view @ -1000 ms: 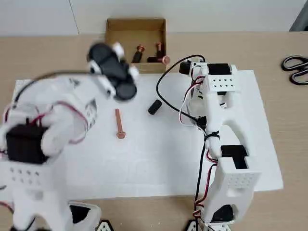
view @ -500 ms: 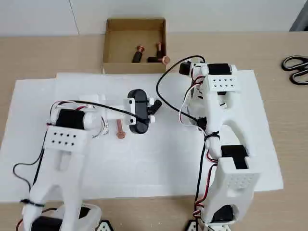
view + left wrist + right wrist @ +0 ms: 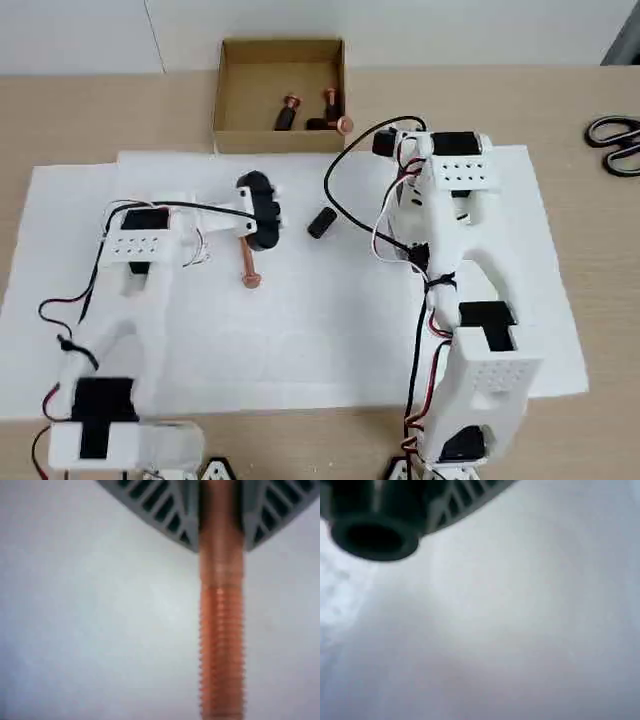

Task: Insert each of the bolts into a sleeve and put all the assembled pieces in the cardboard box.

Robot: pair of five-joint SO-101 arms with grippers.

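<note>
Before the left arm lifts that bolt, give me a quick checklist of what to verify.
1. Bolt in left gripper: ok.
2. Bolt off the white sheet: not ok, it lies on it.
3. Held sleeve in right gripper, mouth unblocked: ok.
4. Loose sleeve clear of the left gripper: ok, apart.
5. Cardboard box opening free: ok.

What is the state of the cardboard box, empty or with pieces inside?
Not empty. The cardboard box holds several copper bolts set in black sleeves, lying near its right wall.
</note>
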